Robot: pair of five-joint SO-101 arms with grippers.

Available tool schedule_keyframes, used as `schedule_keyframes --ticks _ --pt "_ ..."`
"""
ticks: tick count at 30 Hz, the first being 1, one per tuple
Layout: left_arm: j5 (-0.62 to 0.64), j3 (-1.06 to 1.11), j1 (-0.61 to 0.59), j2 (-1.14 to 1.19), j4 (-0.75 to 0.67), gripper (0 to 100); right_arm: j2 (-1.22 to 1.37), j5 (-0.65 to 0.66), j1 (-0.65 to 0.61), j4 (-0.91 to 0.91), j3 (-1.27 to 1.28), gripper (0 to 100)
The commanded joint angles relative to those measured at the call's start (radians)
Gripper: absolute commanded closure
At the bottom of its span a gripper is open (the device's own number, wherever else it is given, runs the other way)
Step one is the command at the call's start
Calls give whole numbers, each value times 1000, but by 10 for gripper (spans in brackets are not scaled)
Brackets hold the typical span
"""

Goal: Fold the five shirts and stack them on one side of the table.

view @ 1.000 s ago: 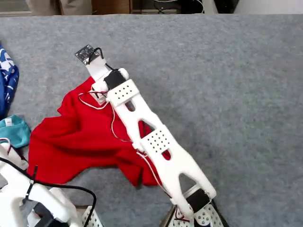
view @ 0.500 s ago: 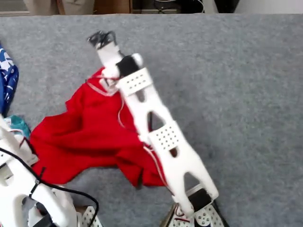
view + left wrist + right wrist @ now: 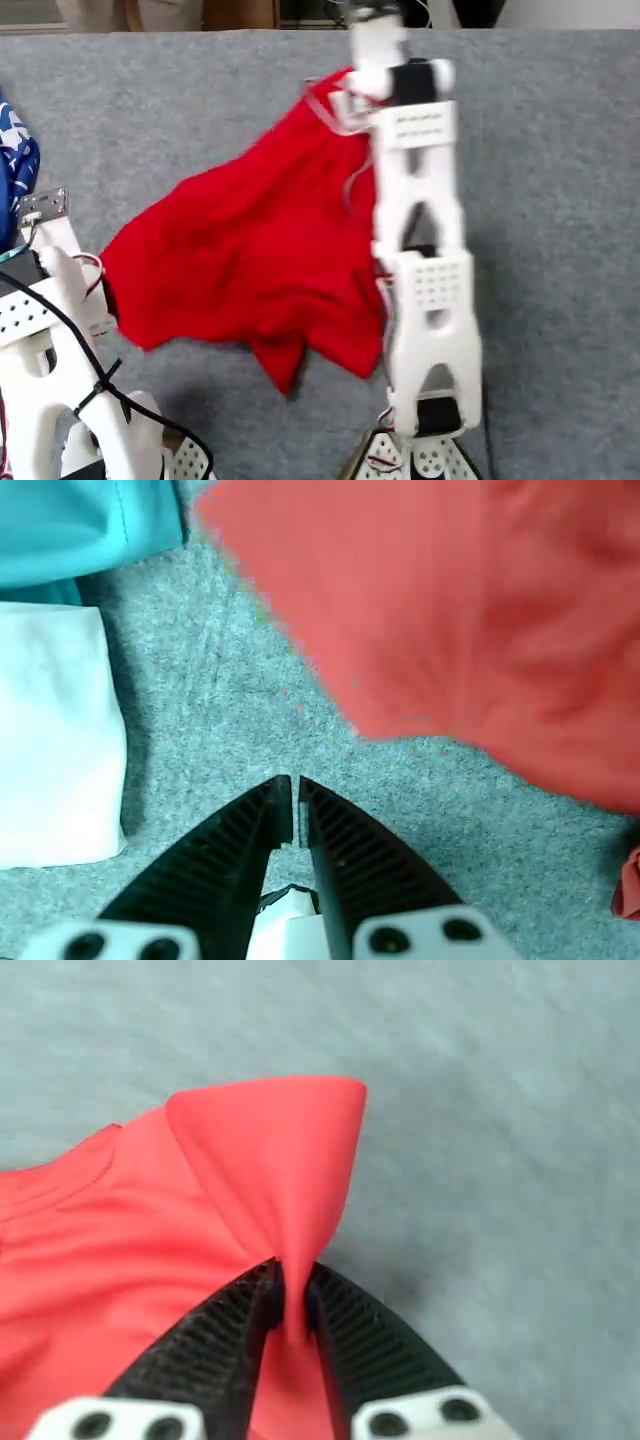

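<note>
A red shirt lies spread across the middle of the grey table, one corner lifted toward the far edge. My right gripper is shut on a pinched fold of the red shirt, and in the high view the right arm stretches far out with that corner at the table's far side. My left gripper is shut with nothing in it, low over bare table near the red shirt's edge. The left arm stands at the near left.
A blue patterned shirt lies at the left edge. A teal shirt and a white shirt lie beside the left gripper. The right half of the grey table is bare.
The right arm swung right and toward the far edge, dragging the red shirt's corner with it and spreading the cloth. The left arm moved in toward the shirt.
</note>
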Motion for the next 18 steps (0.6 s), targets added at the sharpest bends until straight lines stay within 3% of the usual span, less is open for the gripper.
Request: schedule_keyframes --ticks 1,8,18 --pt "3 -3 11 -13 -12 965 -143 8 142 17 182 993" --pt "3 -9 -8 -15 -11 965 -193 282 305 14 417 993" --pt "0 -11 -143 -16 -8 964 -194 288 536 12 343 993"
